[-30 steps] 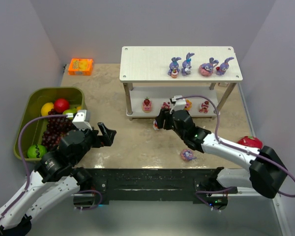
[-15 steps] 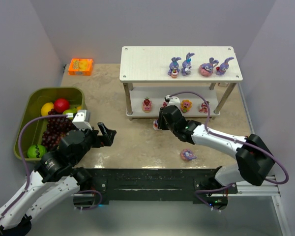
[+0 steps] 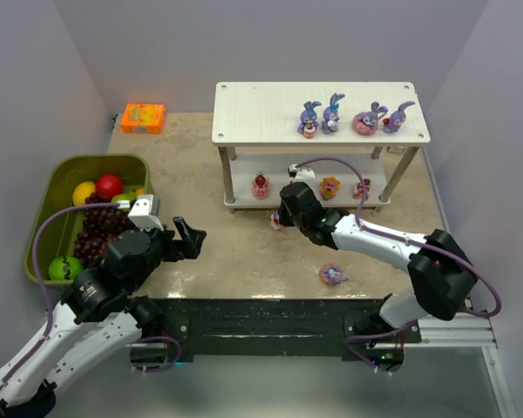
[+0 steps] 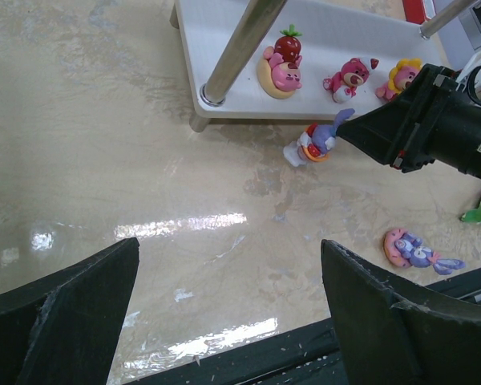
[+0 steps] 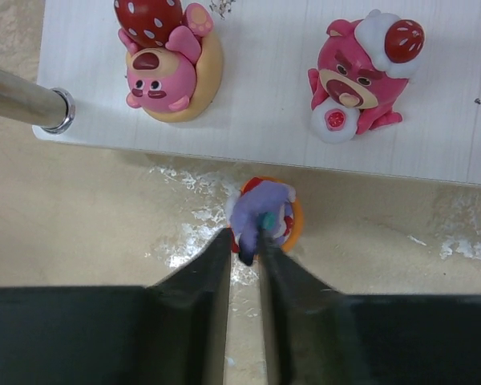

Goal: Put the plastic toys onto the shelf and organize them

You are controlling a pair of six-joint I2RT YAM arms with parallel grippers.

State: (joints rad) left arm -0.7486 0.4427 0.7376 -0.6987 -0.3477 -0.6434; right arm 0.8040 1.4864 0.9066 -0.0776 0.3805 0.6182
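Bright even overhead light; glare streaks on table (image 4: 184, 224); sharp focus.

Jaws pinch bunny (image 5: 262, 212) ear, beside shelf (image 5: 264, 72) edge.

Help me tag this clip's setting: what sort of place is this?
Likely a robot test cell: plain grey walls box in a marble-look table, with two arms mounted at its near edge.

A beige, marble-patterned tabletop (image 3: 192, 165) is seen enclosed by plain pale walls (image 3: 157, 43) — at the top, left and right of the frame. Light is reflected in white streaks (image 4: 184, 224) on its glossy surface, lower centre of the left-wrist view.
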